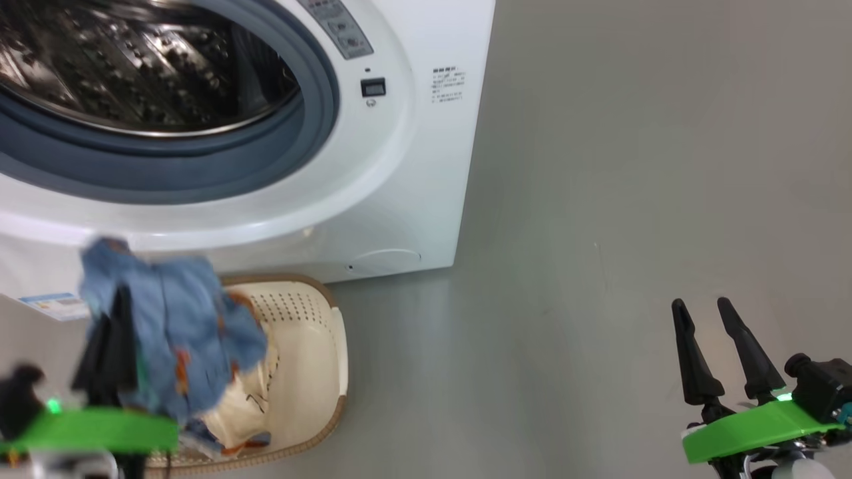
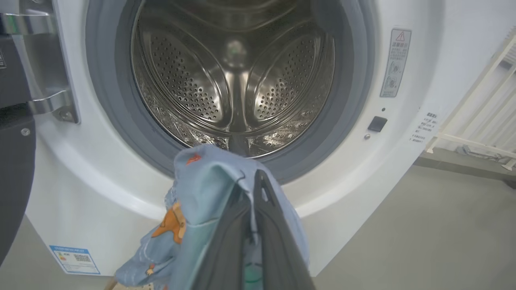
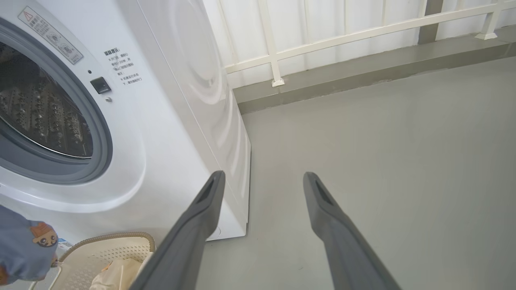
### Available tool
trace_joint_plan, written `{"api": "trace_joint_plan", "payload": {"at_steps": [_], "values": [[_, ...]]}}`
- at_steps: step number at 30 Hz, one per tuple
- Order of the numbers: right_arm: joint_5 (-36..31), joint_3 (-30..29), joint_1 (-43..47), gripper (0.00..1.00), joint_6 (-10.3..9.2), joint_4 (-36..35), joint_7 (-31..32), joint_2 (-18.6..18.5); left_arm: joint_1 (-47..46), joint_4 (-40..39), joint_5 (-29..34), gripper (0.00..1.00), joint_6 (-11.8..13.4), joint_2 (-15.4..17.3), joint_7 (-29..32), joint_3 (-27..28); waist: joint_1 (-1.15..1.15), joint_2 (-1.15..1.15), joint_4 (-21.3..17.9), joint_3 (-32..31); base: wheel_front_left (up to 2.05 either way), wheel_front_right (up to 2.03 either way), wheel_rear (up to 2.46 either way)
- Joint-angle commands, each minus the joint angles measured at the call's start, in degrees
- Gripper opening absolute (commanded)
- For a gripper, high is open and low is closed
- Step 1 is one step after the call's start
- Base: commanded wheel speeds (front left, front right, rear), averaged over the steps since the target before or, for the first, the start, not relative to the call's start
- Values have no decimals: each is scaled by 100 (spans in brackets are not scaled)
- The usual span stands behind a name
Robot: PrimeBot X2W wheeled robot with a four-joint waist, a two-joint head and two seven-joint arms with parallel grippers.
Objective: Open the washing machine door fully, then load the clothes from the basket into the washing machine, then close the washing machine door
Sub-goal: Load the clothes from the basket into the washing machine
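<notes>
The washing machine (image 1: 406, 166) stands with its steel drum (image 2: 238, 76) exposed. The washing machine door (image 2: 12, 169) hangs swung out at the left edge of the left wrist view, by its metal hinge (image 2: 40, 60). My left gripper (image 1: 123, 296) is shut on a light blue garment with orange patches (image 1: 180, 319), lifted above the basket (image 1: 313, 332) and just below the drum's opening (image 2: 258, 175). A cream piece of the clothes (image 1: 243, 399) lies in the basket. Off to the right, my right gripper (image 1: 702, 305) hangs open over bare floor, holding nothing (image 3: 263, 174).
Grey floor (image 1: 632, 199) stretches to the right of the machine. A white railing (image 3: 322, 38) and a low grey kerb (image 3: 363, 72) run behind it. The basket (image 3: 105, 249) sits on the floor against the machine's front, under the held blue garment (image 3: 20, 245).
</notes>
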Motion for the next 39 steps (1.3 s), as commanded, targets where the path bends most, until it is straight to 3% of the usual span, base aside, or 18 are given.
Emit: {"api": "trace_joint_plan", "payload": {"at_steps": [1,7,15,31,35,39], "values": [[-47,136,-148,100,10,-155,-28,-34,-391,-157,-63,0,-9,200,-78,216,0,0,-27,149,0,0,0],[-86,231,-342,100,10,-184,-28,70,-1518,129,-255,0,-9,556,-78,54,0,0,-146,474,0,0,0],[-107,388,-595,100,10,-246,-28,270,-3172,1185,-314,0,-9,1057,-78,-213,0,0,-463,961,0,0,0],[-108,745,-968,100,10,-327,-28,573,-5901,4557,-770,0,-9,1694,-75,-1540,0,0,-1022,1749,0,0,0],[-100,784,-1035,100,10,-342,-28,591,-6485,4615,-562,0,-9,1852,-76,-1490,0,0,-1072,1887,0,0,0],[-56,772,-1098,100,10,-371,-28,597,-6864,4182,-196,0,-7,1874,-77,-1005,0,0,-1083,2005,0,0,0]]}}
